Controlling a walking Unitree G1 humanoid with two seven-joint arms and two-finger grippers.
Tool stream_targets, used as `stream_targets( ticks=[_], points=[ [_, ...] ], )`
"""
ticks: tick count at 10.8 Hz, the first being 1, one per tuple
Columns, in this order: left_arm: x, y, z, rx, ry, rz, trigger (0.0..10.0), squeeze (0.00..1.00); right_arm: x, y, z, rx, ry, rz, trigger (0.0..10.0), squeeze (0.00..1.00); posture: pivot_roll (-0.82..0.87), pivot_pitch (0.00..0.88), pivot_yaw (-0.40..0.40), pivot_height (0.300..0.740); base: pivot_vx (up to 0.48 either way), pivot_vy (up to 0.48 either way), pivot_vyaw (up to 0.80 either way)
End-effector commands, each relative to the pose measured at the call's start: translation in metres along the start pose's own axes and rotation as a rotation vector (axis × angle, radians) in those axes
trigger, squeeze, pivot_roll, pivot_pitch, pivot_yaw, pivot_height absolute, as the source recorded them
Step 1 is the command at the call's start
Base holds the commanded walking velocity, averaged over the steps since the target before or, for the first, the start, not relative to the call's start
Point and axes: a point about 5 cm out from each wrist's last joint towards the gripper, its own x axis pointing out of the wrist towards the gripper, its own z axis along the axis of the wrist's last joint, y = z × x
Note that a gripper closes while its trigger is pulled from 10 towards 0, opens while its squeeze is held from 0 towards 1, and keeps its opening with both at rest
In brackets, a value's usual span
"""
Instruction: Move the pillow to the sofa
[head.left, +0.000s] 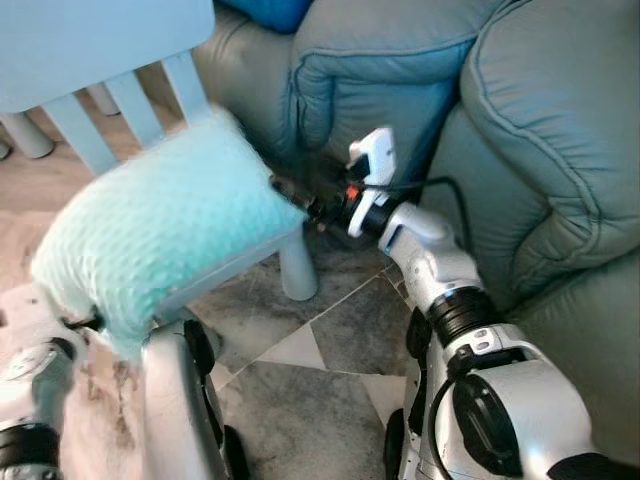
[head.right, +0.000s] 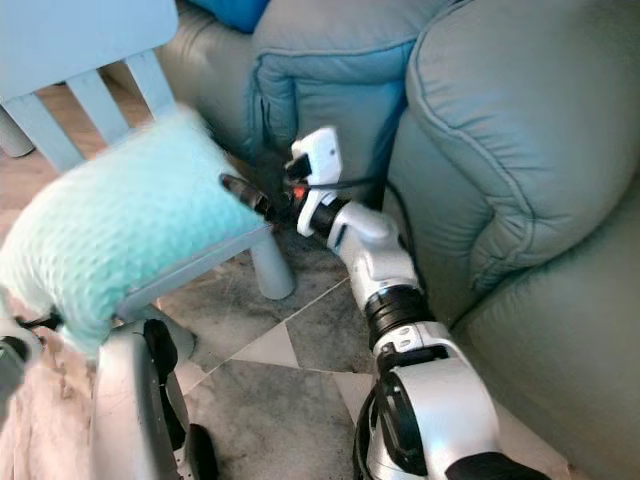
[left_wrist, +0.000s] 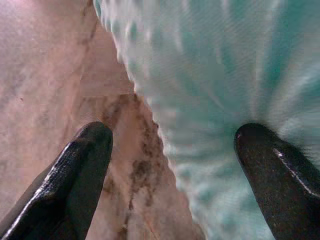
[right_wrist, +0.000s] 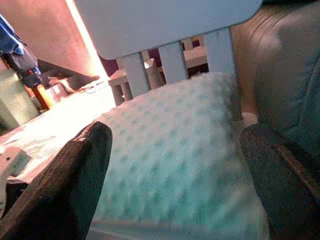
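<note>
Nearest, the robot's two silver arms rise from the bottom edge over a marbled grey-and-beige tile floor. The left hand sits low at the near-left corner of the one soft, dimpled mint-green pillow; in the left wrist view its two black fingers stand wide apart, one over bare floor and the other against the pillow's fluffy underside, gripping nothing. The pillow lies across the seat of the one small pale-blue wooden chair, overhanging its near-left edge, its far side resting against the slatted backrest. The right hand reaches in from the right to the pillow's right-hand end at the seat's right edge; the right wrist view shows its fingers spread wide on either side of the pillow's end, not closed on it. Just beyond the chair stands the large grey-green padded leather sofa, its rolled arm close beside the right arm, with a blue cushion at the far top edge. No writing or label can be read anywhere.
</note>
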Motion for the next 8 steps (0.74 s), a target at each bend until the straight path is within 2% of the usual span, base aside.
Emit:
stream_targets(
  ticks=[1, 3, 4, 5, 6, 7, 8],
  points=[
    [0.002, 0.010, 0.008, 0.029, -0.021, 0.031, 10.0, 0.00, 0.006, 0.000, 0.011, -0.021, -0.021, 0.031, 10.0, 1.00, 0.00, 0.247, 0.015, 0.359, 0.000, 0.000, 0.00],
    [0.003, 0.016, 0.032, 0.002, -0.083, 0.063, 10.0, 0.00, 0.006, -0.008, 0.027, -0.050, -0.047, 0.020, 10.0, 1.00, 0.00, 0.258, 0.007, 0.359, 0.000, 0.000, 0.00],
    [0.006, 0.011, 0.048, -0.006, -0.123, 0.034, 10.0, 0.00, 0.009, -0.009, 0.037, -0.074, -0.060, 0.030, 10.0, 0.27, 0.00, 0.266, 0.004, 0.359, 0.000, 0.000, 0.00],
    [0.007, 0.007, 0.053, -0.002, -0.130, 0.018, 10.0, 0.00, 0.011, -0.009, 0.040, -0.083, -0.058, 0.034, 10.0, 0.00, 0.00, 0.269, 0.003, 0.359, 0.000, 0.000, 0.00],
    [0.010, -0.002, 0.057, -0.025, -0.122, -0.026, 10.0, 0.00, 0.014, -0.008, 0.044, -0.098, -0.057, 0.043, 10.0, 0.00, 0.00, 0.273, 0.004, 0.359, 0.000, 0.000, 0.00],
    [0.013, -0.023, 0.059, -0.094, -0.060, -0.156, 10.0, 0.00, 0.019, -0.005, 0.049, -0.117, -0.068, 0.062, 10.0, 0.00, -0.01, 0.276, 0.004, 0.359, 0.000, 0.000, 0.00],
    [0.013, -0.029, 0.058, -0.148, -0.035, -0.195, 3.8, 0.00, 0.018, -0.004, 0.046, -0.127, -0.064, 0.075, 10.0, 0.00, -0.01, 0.278, 0.004, 0.359, 0.000, 0.000, 0.00]
  ],
)
